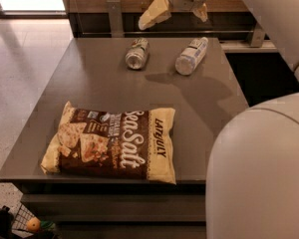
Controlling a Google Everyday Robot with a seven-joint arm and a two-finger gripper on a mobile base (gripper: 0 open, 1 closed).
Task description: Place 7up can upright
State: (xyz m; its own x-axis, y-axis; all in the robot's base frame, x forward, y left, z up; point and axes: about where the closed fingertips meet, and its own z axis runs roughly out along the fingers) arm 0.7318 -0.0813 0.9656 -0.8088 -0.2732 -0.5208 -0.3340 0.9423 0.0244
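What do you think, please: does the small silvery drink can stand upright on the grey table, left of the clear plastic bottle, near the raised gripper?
Not upright: the camera view shows the silvery can lying on its side on the table, left of the bottle, near the raised gripper.
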